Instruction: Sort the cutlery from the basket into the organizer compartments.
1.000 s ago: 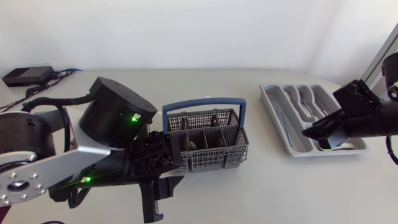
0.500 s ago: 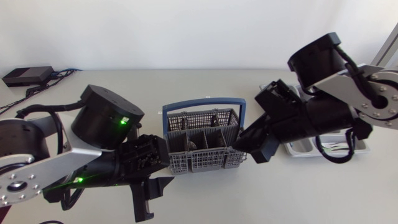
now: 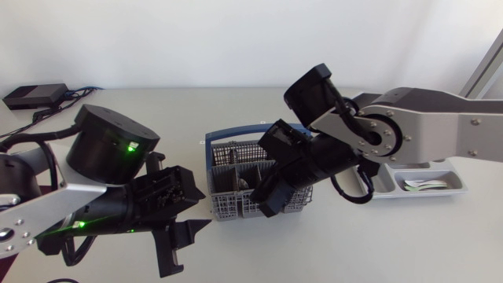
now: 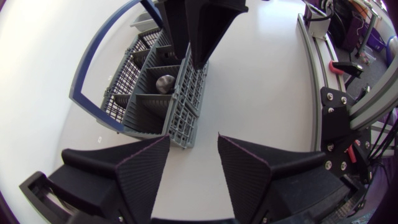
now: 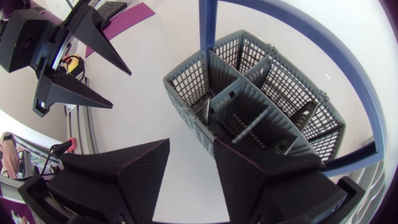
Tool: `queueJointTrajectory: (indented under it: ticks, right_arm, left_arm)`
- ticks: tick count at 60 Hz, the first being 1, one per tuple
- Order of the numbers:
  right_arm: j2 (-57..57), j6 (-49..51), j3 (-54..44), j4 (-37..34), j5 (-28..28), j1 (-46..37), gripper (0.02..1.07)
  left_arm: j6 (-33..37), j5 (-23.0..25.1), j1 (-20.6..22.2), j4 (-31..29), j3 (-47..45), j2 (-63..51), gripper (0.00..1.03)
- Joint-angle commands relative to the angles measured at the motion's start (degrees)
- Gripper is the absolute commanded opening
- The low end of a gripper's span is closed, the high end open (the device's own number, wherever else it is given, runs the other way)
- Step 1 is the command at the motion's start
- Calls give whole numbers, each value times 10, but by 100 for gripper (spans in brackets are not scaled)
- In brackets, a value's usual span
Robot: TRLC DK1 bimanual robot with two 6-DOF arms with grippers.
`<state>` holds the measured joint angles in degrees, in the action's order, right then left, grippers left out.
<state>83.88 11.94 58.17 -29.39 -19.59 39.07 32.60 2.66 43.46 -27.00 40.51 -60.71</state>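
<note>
White table (image 3: pixel 369 244), grey mesh basket (image 3: pixel 228 198), blue handle (image 3: pixel 236 134)

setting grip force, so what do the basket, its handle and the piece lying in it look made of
Basket: grey matte plastic, going by its moulded lattice walls. Handle: blue plastic, smooth, with a slight gloss. Piece of cutlery: probably polished metal. Its rounded silvery end shines, and the rest is hidden.
</note>
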Motion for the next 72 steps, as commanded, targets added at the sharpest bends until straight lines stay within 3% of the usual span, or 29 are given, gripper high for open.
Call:
queueJointTrajectory:
  ticks: [1,26,51,72]
  right_arm:
    - [16,-17,26,7,12,14,55]
    - [72,-25,74,6,42,25,52]
    - [103,-25,84,7,55,26,39]
    - [115,-32,92,5,65,14,38]
  left_arm:
    - [-3,9,-7,-3,-19,11,54]
    - [3,10,-19,-8,-26,24,54]
    - [-1,11,-26,6,-30,19,54]
    - [1,12,-24,5,-30,23,54]
